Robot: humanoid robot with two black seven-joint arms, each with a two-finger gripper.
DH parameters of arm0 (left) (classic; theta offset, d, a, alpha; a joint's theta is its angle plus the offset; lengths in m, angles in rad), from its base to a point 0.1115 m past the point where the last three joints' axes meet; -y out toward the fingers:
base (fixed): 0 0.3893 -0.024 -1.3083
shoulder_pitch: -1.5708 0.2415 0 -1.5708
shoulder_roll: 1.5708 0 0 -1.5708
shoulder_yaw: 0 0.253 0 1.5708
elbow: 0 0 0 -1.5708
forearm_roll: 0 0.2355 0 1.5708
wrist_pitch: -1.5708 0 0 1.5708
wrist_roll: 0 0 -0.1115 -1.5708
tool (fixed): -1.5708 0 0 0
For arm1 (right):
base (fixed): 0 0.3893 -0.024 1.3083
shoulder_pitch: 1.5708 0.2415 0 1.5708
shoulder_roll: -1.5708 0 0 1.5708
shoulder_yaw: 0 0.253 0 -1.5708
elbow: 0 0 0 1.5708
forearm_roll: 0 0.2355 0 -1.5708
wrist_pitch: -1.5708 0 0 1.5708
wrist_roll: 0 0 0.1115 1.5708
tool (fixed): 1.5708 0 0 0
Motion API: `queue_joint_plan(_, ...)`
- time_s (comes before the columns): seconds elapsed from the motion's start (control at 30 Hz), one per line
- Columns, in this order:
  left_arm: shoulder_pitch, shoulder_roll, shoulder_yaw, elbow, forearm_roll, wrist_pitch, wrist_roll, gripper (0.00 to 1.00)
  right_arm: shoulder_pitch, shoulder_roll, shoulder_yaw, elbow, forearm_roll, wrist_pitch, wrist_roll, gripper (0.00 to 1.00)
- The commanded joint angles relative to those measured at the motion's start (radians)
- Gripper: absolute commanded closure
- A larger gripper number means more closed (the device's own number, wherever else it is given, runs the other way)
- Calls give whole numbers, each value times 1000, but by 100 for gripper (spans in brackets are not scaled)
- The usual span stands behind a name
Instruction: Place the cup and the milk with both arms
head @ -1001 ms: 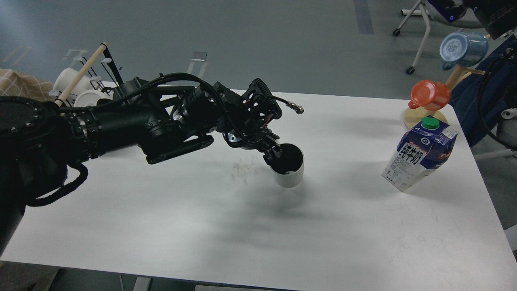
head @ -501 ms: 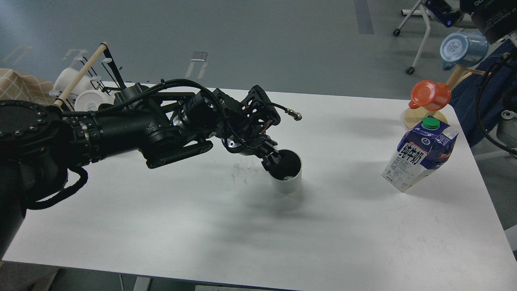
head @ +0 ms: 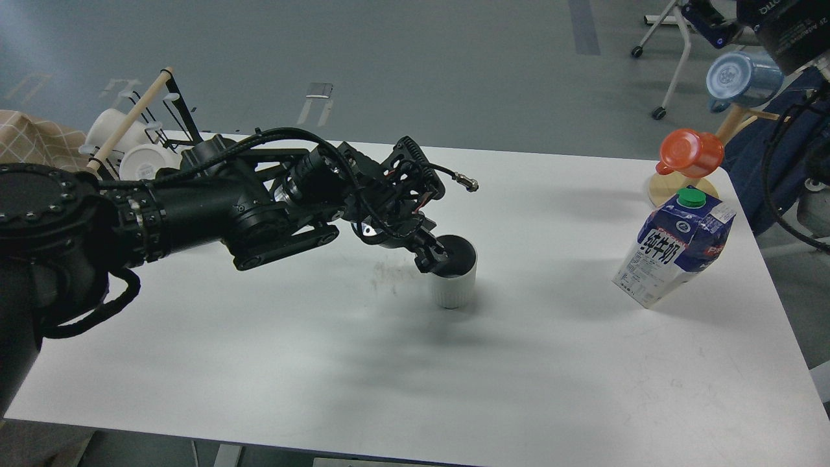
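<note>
A white cup [head: 455,289] with a dark inside stands about upright at the middle of the white table [head: 259,363]. My left gripper [head: 434,257] is shut on the cup's left rim, with one finger inside and one outside. I cannot tell whether the cup rests on the table or hangs just above it. A blue and white milk carton [head: 674,256] with a green cap stands at the table's right side, well apart from the cup. A black part of my right arm [head: 781,26] shows at the top right corner; its gripper is out of view.
A wooden mug stand [head: 681,188] at the back right carries an orange cup [head: 691,152] and a blue cup [head: 740,79]. A rack with white mugs [head: 123,139] stands at the table's back left. A wheeled chair base [head: 661,39] is on the floor behind.
My left gripper has moved the cup a little to the left and back, and the cup has gone from tilted to about upright. The milk carton has not moved.
</note>
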State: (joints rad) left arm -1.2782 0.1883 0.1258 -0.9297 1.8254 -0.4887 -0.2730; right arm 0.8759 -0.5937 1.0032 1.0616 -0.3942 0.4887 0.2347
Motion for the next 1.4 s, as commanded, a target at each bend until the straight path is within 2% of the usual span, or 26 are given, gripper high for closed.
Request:
queue_joint_plan(0.0,3,3,0,0,0,0,0,32,-1,0,0,0,0,0,0,0)
queue_joint_plan(0.33,-67,14,-6,-17,-73,0,-12,30,-8,-12,0,0,0,0,0,0)
queue_joint_plan(0.53,-182,89,-23,-69,-221,0,-14,29,-21,-29,2,0,0,0,0,0)
queue_joint_plan(0.6,-217,127,-70,-81,-355,0,-9,29,-21,-61,2,4,0,0,0,0)
queue_joint_plan(0.73,-221,220,-164,-86,-500,0,0,28,-21,-112,3,17,-12,0,2,0)
queue_joint_plan(0.9,-198,332,-334,-84,-682,0,20,24,-26,-261,2,66,-109,0,6,0)
queue_joint_plan(1.1,-69,428,-448,-67,-989,0,23,20,-70,-422,0,156,-291,0,20,0)
queue_joint_plan(1.2,-3,454,-486,-69,-1123,0,24,11,-89,-472,0,164,-389,0,41,0)
queue_joint_plan(1.37,62,479,-515,-80,-1201,0,20,10,-107,-557,0,182,-658,0,152,0)
